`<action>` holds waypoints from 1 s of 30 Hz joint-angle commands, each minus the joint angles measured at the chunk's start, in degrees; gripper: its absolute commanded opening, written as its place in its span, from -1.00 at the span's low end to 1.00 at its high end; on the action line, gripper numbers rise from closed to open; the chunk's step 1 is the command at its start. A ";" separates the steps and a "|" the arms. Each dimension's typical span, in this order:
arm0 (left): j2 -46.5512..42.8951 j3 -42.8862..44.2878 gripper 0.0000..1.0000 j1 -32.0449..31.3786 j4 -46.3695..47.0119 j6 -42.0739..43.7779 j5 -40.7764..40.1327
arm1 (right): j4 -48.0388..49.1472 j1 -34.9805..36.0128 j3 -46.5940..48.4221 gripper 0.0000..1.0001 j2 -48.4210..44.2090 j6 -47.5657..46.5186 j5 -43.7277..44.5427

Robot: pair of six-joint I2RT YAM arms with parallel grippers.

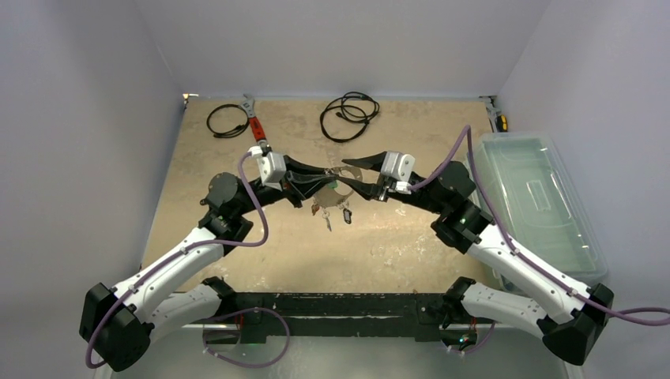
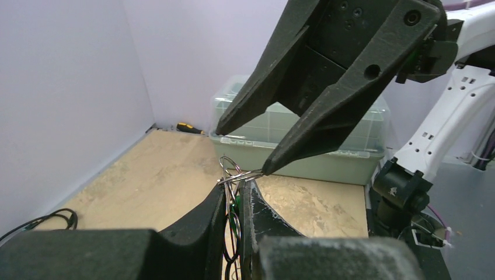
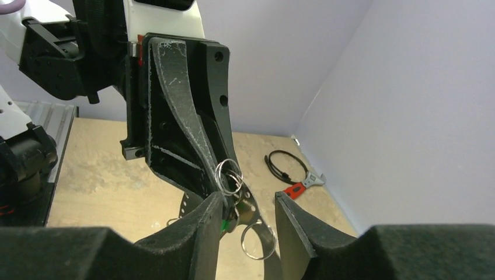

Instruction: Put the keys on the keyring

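The worktop (image 1: 411, 237) was tan and mottled, enclosed on three sides by plain pale walls (image 1: 348, 47). The keyring (image 1: 346, 170) was held above mid-worktop, pinched between the pressed-together fingers of the left gripper (image 2: 235, 188), and the keys (image 1: 330, 210) hung just below it. The right gripper (image 3: 248, 204) stood just right of the keyring, fingers spread. Two black coiled cables (image 1: 349, 116) and a red-handled wrench (image 1: 254, 125) lay beyond the keyring. A clear lidded bin (image 1: 537, 197) sat well to its right.
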 commanded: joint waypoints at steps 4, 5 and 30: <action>0.17 0.33 -1.00 0.29 4.40 -1.38 3.52 | 3.31 -0.08 2.64 -0.20 1.52 -2.74 -4.22; 0.17 0.35 -1.00 0.29 4.29 -1.38 3.45 | 2.74 -0.08 2.90 -0.20 1.69 -2.78 -5.21; 0.32 0.85 -1.00 0.29 2.69 -0.05 5.93 | -3.13 -0.13 6.22 -0.43 3.34 -5.54 -3.27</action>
